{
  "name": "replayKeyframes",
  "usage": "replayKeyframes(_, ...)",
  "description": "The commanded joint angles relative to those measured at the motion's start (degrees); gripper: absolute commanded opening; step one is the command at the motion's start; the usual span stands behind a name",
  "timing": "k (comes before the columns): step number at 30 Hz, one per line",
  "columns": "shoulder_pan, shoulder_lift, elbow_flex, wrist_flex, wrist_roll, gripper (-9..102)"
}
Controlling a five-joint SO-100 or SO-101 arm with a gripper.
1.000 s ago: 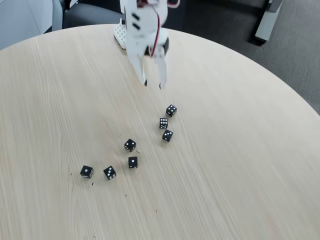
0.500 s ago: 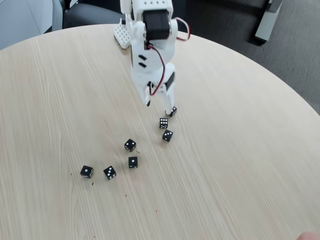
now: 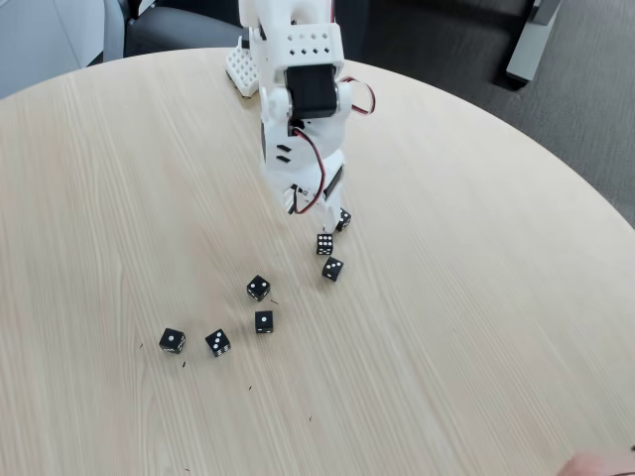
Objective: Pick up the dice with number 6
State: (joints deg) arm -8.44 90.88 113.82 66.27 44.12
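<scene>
In the fixed view, a white arm is reaching in from the far edge of the round light-wood desk [image 3: 476,297], its black servo facing the camera with red and white wires looping beside it. Its pincer [image 3: 316,210] is pointing down toward the desk's middle, and its fingers are standing a little apart, so it is reading as open and holding nothing. Just below the fingertips, the dice with number 6 [image 3: 324,243] is lying on the wood, its top face showing six white pips; whether a fingertip is touching it cannot be told. Another black die [image 3: 343,219] is sitting just beside the pincer's right-hand finger, partly hidden by it, and a third die [image 3: 332,268] is resting just nearer the camera than the six. Further toward the near-left of the desk, a die [image 3: 258,288] and a one-pip die [image 3: 263,320] are lying close together, with a three-pip die [image 3: 217,342] and another one-pip die [image 3: 172,341] nearby, toward the left edge.
</scene>
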Motion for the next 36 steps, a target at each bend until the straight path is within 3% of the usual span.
replayKeyframes(1, 0.44, 0.35, -2.11, -0.35, -2.72, 22)
replayKeyframes(15, -0.44, 0.35, -2.29, -0.79, -11.51, 22)
replayKeyframes(22, 0.44, 0.35, -2.29, -8.7, -10.72, 22)
replayKeyframes(36, 0.53, 0.26, -2.29, -9.67, -10.2, 23)
